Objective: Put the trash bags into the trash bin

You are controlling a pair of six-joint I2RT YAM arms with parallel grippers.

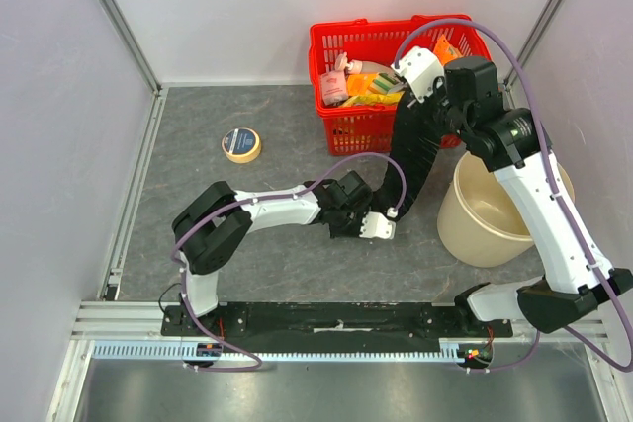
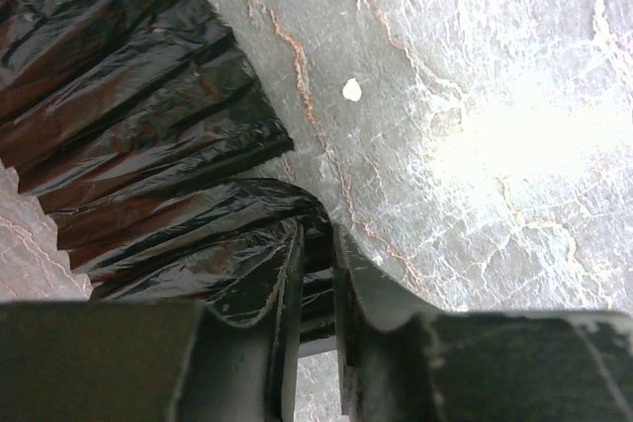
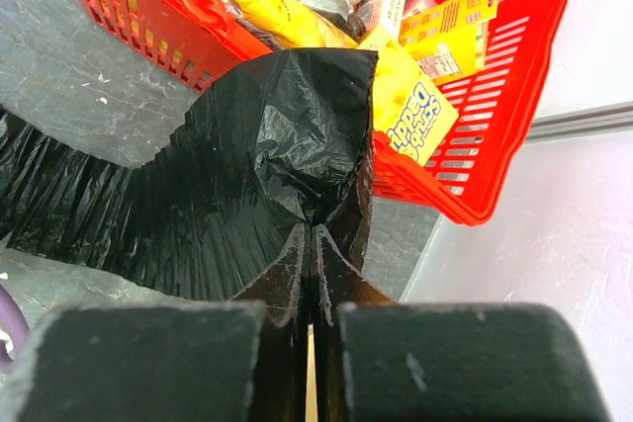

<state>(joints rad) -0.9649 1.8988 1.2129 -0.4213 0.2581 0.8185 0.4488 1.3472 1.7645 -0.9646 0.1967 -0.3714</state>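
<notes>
A black trash bag (image 1: 413, 150) hangs stretched between my two grippers, just left of the trash bin. The round beige trash bin (image 1: 490, 229) stands at the right and is partly covered by my right arm. My right gripper (image 1: 409, 94) is shut on the bag's upper end, raised in front of the red basket. The right wrist view shows the bag (image 3: 277, 145) bunched at the shut fingertips (image 3: 313, 234). My left gripper (image 1: 380, 227) is low near the table, shut on the bag's lower end. The left wrist view shows the pleated bag (image 2: 148, 135) running into the narrow gap between the fingers (image 2: 316, 269).
A red plastic basket (image 1: 346, 42) full of packaged goods stands at the back, right behind the bag; it also shows in the right wrist view (image 3: 495, 145). A roll of tape (image 1: 241, 144) lies on the grey table at back left. White walls enclose the workspace.
</notes>
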